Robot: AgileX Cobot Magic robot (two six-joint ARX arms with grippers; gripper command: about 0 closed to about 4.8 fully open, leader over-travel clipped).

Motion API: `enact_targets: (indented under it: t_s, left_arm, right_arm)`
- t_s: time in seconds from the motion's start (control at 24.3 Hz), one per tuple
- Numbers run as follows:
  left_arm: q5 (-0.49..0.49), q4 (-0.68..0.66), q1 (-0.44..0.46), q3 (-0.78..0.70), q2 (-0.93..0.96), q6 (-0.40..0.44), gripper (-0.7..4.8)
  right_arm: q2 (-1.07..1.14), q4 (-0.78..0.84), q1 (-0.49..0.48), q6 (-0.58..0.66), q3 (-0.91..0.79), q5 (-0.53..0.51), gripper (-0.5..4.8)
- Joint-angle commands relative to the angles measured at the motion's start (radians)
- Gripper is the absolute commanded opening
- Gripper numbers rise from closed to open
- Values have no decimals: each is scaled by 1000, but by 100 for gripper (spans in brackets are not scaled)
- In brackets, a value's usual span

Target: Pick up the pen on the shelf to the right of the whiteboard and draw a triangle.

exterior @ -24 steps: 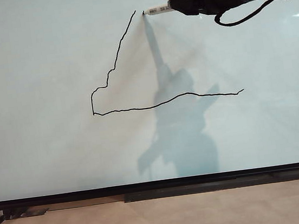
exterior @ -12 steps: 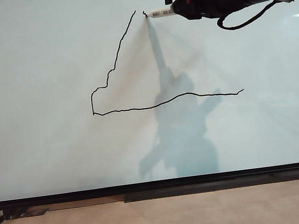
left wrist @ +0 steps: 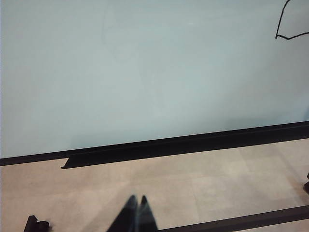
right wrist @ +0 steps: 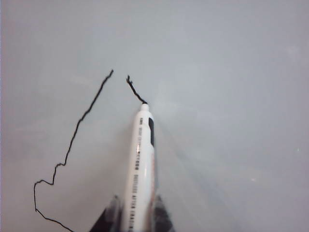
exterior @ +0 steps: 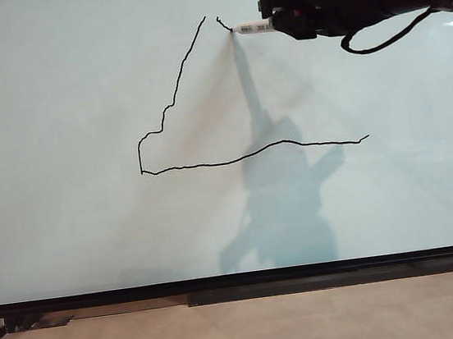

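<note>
Presently we list: right gripper (exterior: 275, 24) clamped on the pen (exterior: 252, 27), tip touching the whiteboard (exterior: 52, 92) near the unfinished triangle (exterior: 171, 106) peak; left gripper (left wrist: 136, 205) low before the board, fingers together, empty.

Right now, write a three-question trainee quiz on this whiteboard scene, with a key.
1. True or false: the right gripper holds the pen.
2. Which side of the triangle is barely begun: A the base, B the left side, C the right side?
3. Where is the left gripper?

Key:
1. True.
2. C; only a short stroke at the peak.
3. Shut and empty, low over the floor before the whiteboard.
</note>
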Motion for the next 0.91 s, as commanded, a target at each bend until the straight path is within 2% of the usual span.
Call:
enact_targets:
  t_s: [0.04,0.91]
  left_arm:
    - [3,11,0,3,0,1,-5]
    - [3,11,0,3,0,1,-5]
  right_arm:
    - [-2,2,-17,0,-11,45,-5]
    - [-2,31,-95,2,-96,36,-5]
